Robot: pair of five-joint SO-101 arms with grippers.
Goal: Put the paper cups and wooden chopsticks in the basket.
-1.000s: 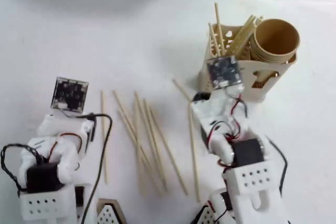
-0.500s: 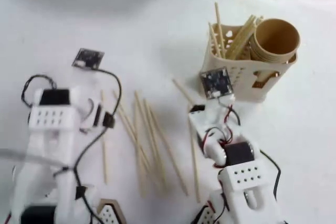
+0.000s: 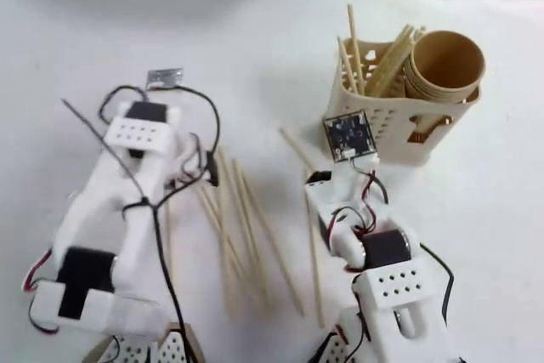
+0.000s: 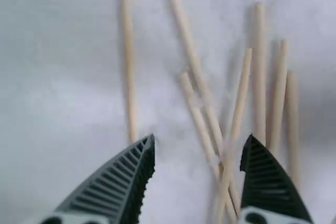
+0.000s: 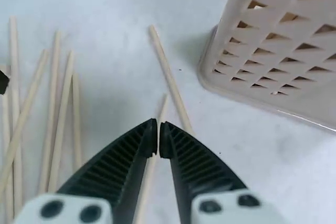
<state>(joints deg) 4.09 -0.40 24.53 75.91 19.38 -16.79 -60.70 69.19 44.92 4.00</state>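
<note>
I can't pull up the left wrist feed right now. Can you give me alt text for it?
The left gripper is open over the white table, with a few crossed wooden chopsticks lying between its fingertips and more alongside them. One single chopstick lies apart from that bunch, just outside the jaws.

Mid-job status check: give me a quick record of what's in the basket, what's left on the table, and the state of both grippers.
basket: upright on the table, in front of the right arm
in basket: stacked paper cups; several upright chopsticks
left to collect: loose chopsticks scattered between the arms
left gripper: open, holding nothing, over the loose pile
right gripper: shut, nothing held, over chopsticks lying beside the basket
</note>
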